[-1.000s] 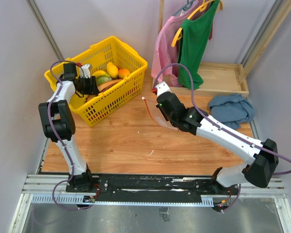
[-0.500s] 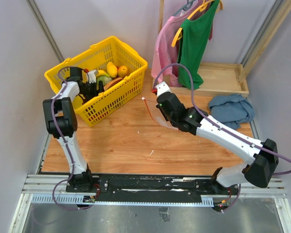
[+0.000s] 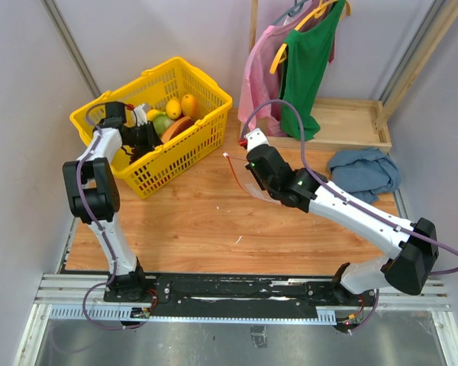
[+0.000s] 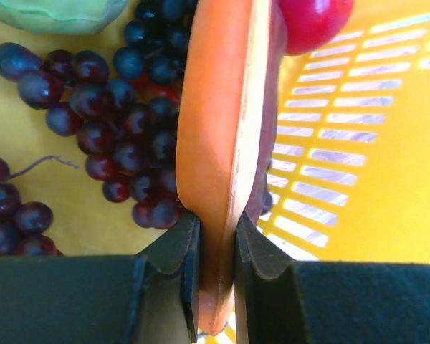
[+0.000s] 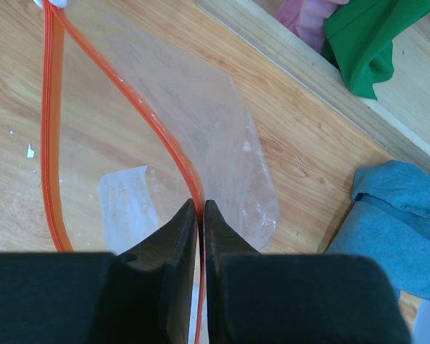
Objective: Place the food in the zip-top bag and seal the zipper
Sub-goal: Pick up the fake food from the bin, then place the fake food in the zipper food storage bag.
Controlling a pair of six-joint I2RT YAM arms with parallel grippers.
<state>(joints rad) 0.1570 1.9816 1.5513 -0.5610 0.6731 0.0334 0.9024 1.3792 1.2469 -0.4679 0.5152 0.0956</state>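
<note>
My left gripper (image 4: 216,233) reaches into the yellow basket (image 3: 206,90) and is shut on the long orange-brown piece (image 4: 218,122), which also shows in the top view (image 3: 177,126). Dark purple grapes (image 4: 122,115) lie under it on the basket floor. My right gripper (image 5: 201,215) is shut on the red-orange zipper (image 5: 140,107) of the clear zip-top bag (image 5: 201,129) and holds it above the wooden table, mouth spread open. The bag (image 3: 248,184) hangs at the table's middle in the top view. Its white label (image 5: 125,204) shows through the plastic.
The basket also holds a green piece (image 3: 162,124), yellow and orange fruits (image 3: 181,105) and a red round piece (image 4: 312,21). Clothes on hangers (image 3: 301,61) hang at the back over a raised wooden platform (image 3: 351,122). A blue cloth (image 3: 364,171) lies at the right.
My left gripper has shifted within the basket and the orange-brown piece in it has lifted and moved. The right arm and bag have not moved.
</note>
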